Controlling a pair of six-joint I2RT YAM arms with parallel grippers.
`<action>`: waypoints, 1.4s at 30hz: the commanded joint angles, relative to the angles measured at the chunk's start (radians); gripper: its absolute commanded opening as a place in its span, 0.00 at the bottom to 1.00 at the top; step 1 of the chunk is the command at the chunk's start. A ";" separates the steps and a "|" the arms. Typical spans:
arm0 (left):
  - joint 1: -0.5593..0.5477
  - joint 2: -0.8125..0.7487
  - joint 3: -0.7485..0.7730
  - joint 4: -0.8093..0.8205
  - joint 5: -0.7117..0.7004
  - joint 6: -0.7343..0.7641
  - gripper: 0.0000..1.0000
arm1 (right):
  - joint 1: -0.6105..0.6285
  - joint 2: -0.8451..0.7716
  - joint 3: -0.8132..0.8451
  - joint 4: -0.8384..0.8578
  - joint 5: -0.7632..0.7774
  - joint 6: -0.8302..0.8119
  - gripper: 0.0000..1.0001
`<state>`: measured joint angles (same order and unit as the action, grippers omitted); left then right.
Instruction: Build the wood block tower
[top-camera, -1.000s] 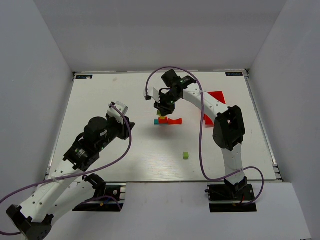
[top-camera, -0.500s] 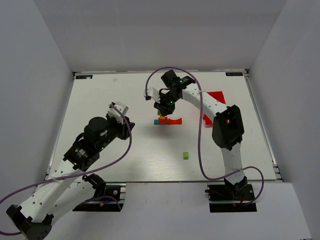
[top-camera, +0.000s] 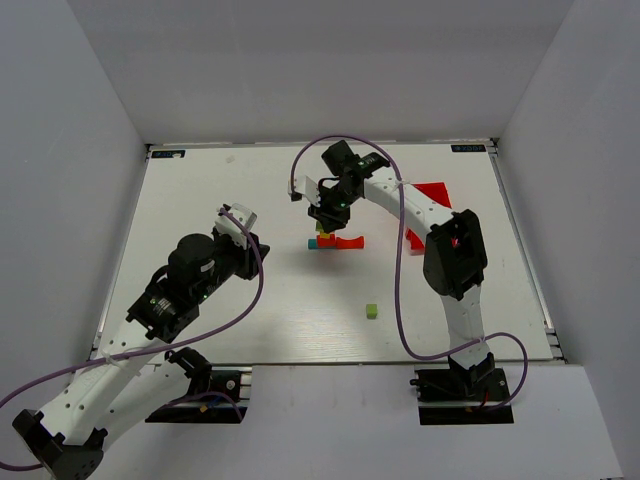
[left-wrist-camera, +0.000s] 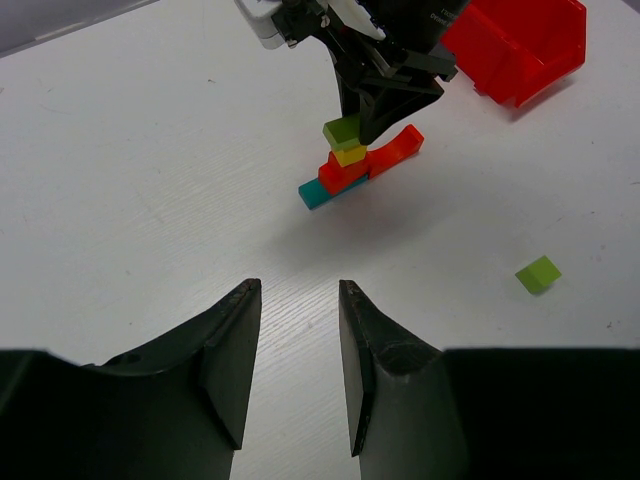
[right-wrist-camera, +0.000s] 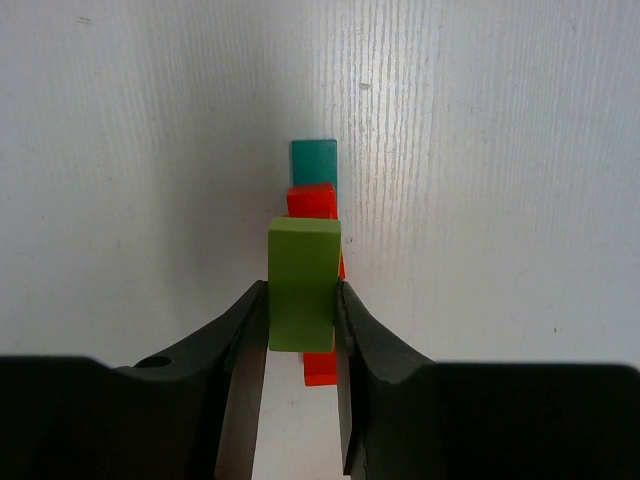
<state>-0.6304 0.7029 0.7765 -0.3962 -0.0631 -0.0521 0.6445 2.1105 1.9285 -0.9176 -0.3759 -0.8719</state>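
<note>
While the right gripper (right-wrist-camera: 303, 300) clamps a green block (right-wrist-camera: 303, 282) between its fingers, that block sits at the top of the tower (left-wrist-camera: 355, 168), directly over a yellow cube (left-wrist-camera: 349, 155). In the left wrist view the two look to be touching, though a thin gap cannot be ruled out. Below the yellow cube comes a red piece (left-wrist-camera: 340, 173), and at the bottom a teal bar (left-wrist-camera: 322, 191) lies flat on the table (top-camera: 250, 180). An orange-red piece (left-wrist-camera: 396, 153) leans out from the far side of the stack, its end pointing toward the bin (left-wrist-camera: 520, 42). From the right wrist camera, the teal bar's end and a red block show beyond the held block, all in one line.

The tower stands near the middle of the table, a little toward the back. The red bin lies tipped by the right edge, well apart from the stack. A second green cube (top-camera: 371, 311) rests alone on the table, nearer the arm bases.

The left gripper (left-wrist-camera: 298, 330) hangs over the left half of the table, its jaws apart with nothing between them, pointed toward the tower but well clear of it.
</note>
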 joint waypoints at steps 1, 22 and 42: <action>0.005 -0.014 -0.002 -0.006 -0.003 -0.002 0.47 | 0.004 0.008 0.038 -0.007 -0.006 -0.006 0.04; 0.005 -0.014 -0.002 -0.006 -0.003 -0.002 0.47 | 0.006 0.011 0.036 -0.010 -0.009 -0.006 0.14; 0.005 -0.014 -0.002 -0.006 -0.003 -0.002 0.47 | 0.007 0.014 0.030 -0.012 -0.006 -0.013 0.28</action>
<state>-0.6304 0.7029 0.7765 -0.3962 -0.0631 -0.0521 0.6491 2.1178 1.9285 -0.9180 -0.3725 -0.8730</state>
